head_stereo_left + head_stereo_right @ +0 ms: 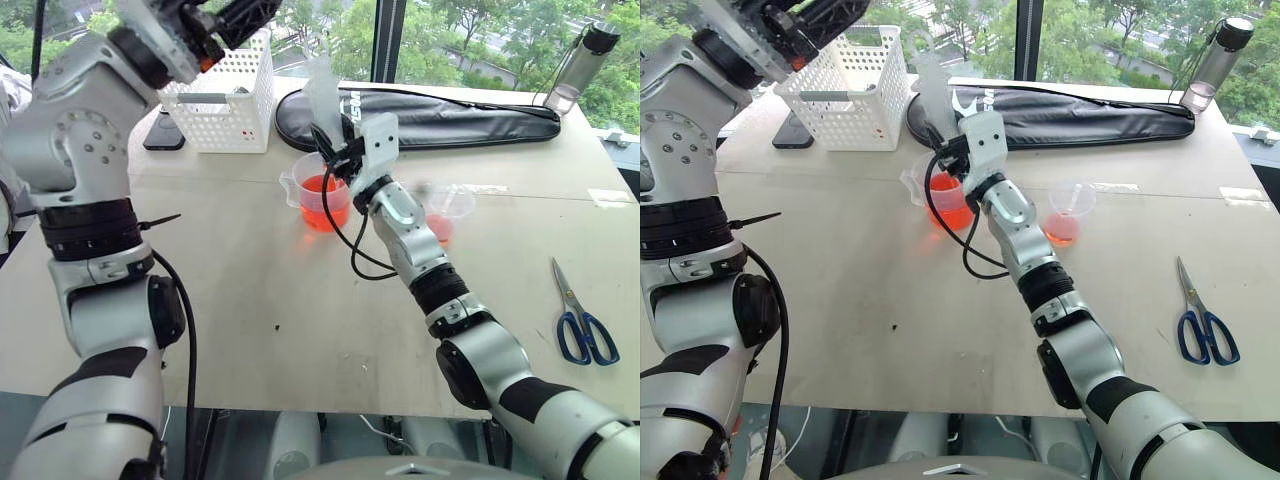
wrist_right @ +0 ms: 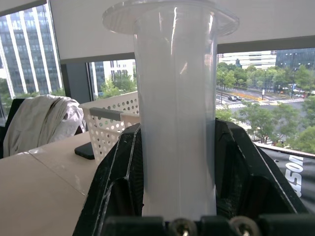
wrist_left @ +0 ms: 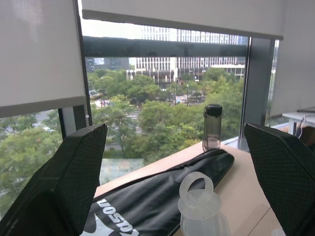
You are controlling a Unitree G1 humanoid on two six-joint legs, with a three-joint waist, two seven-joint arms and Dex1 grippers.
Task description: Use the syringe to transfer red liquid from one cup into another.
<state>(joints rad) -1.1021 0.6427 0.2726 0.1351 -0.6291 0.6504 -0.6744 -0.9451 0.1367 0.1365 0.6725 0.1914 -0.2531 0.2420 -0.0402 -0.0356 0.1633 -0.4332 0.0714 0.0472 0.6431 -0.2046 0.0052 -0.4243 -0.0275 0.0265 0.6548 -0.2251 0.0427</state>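
My right gripper (image 1: pixel 343 150) is shut on the barrel of the clear syringe (image 2: pixel 174 98), which stands upright just above the handled beaker (image 1: pixel 318 200) holding red liquid (image 1: pixel 322 210). The syringe's lower tip is hidden behind the gripper. The small cup (image 1: pixel 447 212) stands to the beaker's right with a little red liquid in its bottom. My left gripper (image 3: pixel 174 130) is raised high at the left, open wide, with the syringe's plunger ring (image 3: pixel 198 189) below and between its fingers (image 3: pixel 74 182), untouched.
A white perforated basket (image 1: pixel 225 95), a dark phone (image 1: pixel 163 130) and a long black bag (image 1: pixel 440 115) lie at the table's back. A dark-capped bottle (image 1: pixel 580 60) stands at the far right corner. Blue-handled scissors (image 1: pixel 580 320) rest near the right edge.
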